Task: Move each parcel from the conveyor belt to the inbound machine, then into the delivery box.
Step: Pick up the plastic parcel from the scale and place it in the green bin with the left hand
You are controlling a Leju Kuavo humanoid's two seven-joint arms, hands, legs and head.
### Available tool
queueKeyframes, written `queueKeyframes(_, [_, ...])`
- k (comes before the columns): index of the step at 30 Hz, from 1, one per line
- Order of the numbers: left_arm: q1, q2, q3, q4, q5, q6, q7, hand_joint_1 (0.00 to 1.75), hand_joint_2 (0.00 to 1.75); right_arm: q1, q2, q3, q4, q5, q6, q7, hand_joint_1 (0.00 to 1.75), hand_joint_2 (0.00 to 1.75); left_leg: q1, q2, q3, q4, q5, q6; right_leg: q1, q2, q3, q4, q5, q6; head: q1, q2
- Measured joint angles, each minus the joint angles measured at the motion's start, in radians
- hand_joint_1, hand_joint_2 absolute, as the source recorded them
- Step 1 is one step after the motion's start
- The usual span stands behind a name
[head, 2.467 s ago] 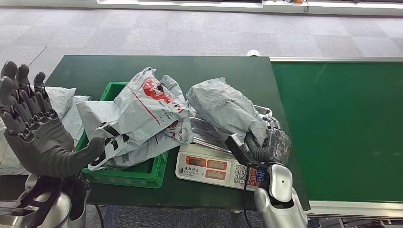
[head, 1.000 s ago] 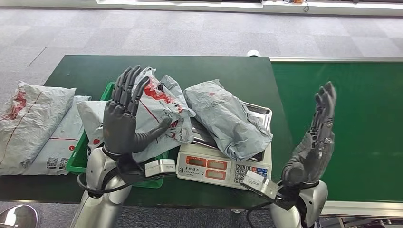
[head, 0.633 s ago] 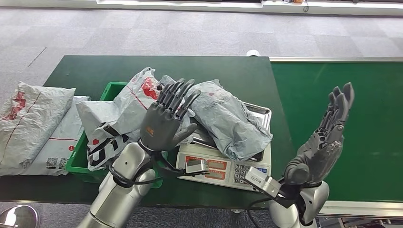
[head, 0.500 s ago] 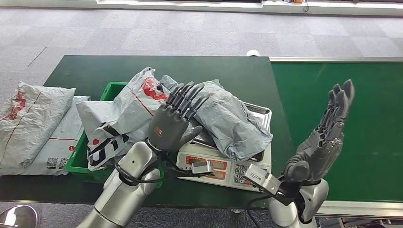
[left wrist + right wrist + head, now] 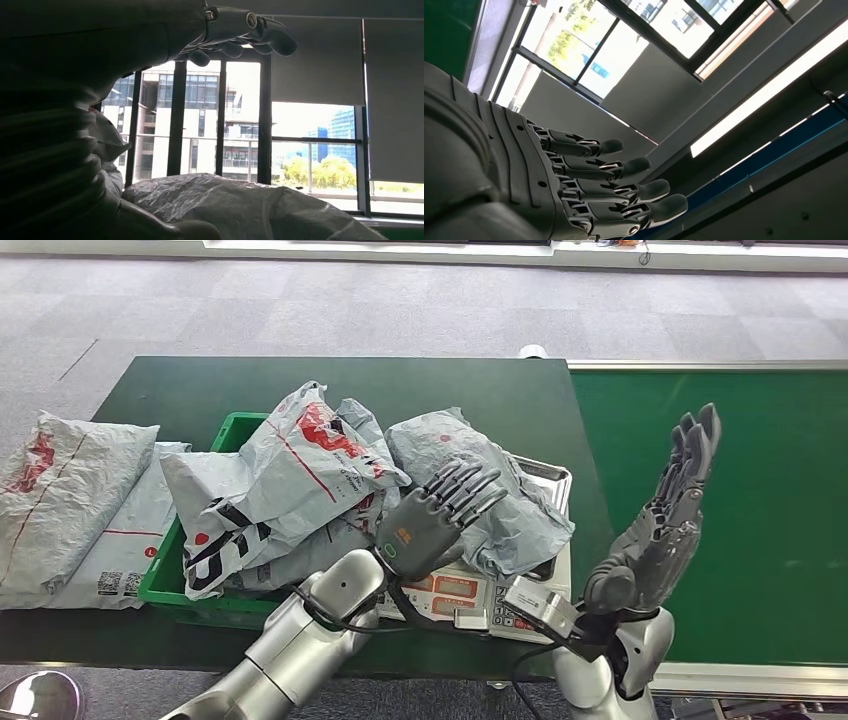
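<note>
The left hand's fingers (image 5: 466, 486) are spread and extended, gripping nothing, reaching over the near side of the grey parcel (image 5: 478, 493); whether the fingertips actually touch the wrapping cannot be told from the head view. In the left wrist view the same fingers (image 5: 240, 30) arch apart above the crinkled grey plastic of the parcel (image 5: 240, 207), with a gap of window light between them. The left hand (image 5: 432, 520) hangs over the front of the scale, its silver arm coming in from below.

The right hand's fingers (image 5: 690, 455) are straight, close together and pointing upward, holding nothing. The right hand (image 5: 655, 530) stands raised with its palm turned inward, over the edge of the conveyor belt (image 5: 720, 520). In the right wrist view the fingers (image 5: 609, 175) lie side by side and extended against ceiling and windows.

The grey parcel lies across the metal tray of the scale (image 5: 455, 595), which serves as the inbound machine, and overhangs the tray toward the robot. Just beside the scale, on the left, the green bin (image 5: 170, 575) holds a pile of white parcels with red print (image 5: 300, 480), heaped above its rim. Two more pale parcels (image 5: 60, 500) lie flat on the dark green table (image 5: 180, 390), left of the bin.
</note>
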Motion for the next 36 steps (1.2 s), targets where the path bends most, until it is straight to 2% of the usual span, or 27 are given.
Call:
queueKeyframes(12, [-0.052,-0.049,-0.060,0.168,-0.005,-0.013,-0.002,0.00,1.75,0.000,0.007,0.000,0.009,0.002,-0.001,-0.008,0.00,0.00,0.000,0.000,0.000,0.000,0.000,0.000,0.000,0.000,0.000,0.000,0.000,0.000,0.000,0.000])
queueKeyframes(36, [-0.155,-0.109,-0.079,0.303,-0.014,-0.013,0.056,0.00,1.75,0.001,0.025,-0.004,0.009,0.002,-0.001,-0.016,0.00,0.00,0.000,0.000,0.000,0.000,0.000,0.000,0.000,0.000,0.000,0.000,0.000,0.000,0.000,0.000])
